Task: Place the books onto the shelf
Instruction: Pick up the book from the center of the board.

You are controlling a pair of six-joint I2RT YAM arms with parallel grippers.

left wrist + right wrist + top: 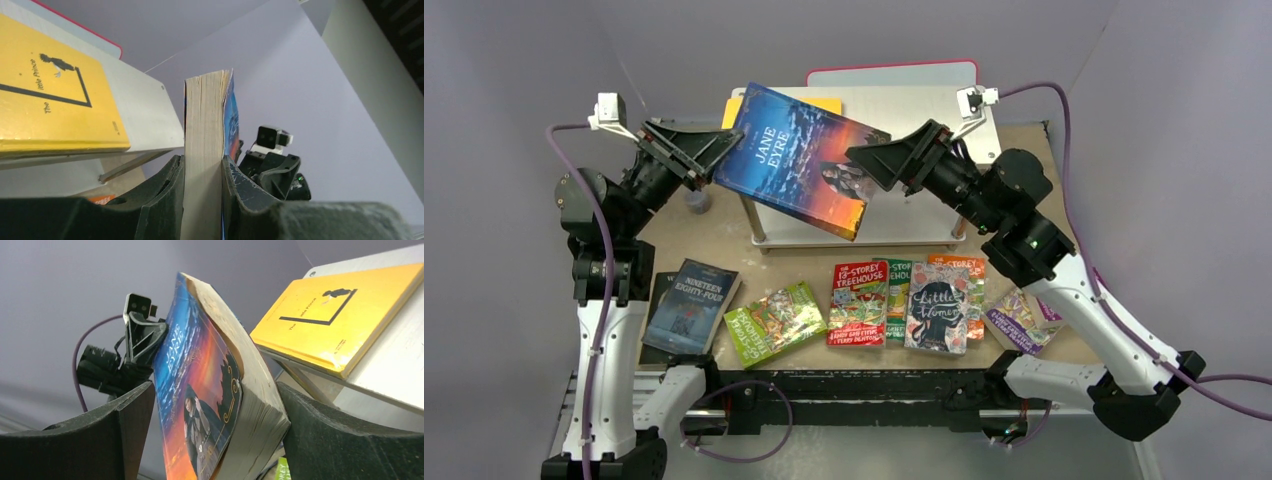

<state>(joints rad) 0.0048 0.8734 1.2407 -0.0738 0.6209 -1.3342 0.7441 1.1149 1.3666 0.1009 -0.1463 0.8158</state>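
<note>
Most yellow book (828, 103) behind Jane Eyre (794, 160).

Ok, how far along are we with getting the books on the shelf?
Done: one yellow book lies on the shelf, top board. In hand: Jane Eyre, clamped by the left gripper, right gripper open around it. Left: that book plus the row on the table, including Nineteen Eighty-Four and Little Women.

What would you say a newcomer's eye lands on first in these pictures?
First, the big blue and orange book tilted in mid-air over the shelf, clamped at one end by the left gripper while the right gripper stands open around the other end. Next, the yellow book lying flat on the shelf's top board, and the row of colourful paperbacks along the table's near edge.
</note>
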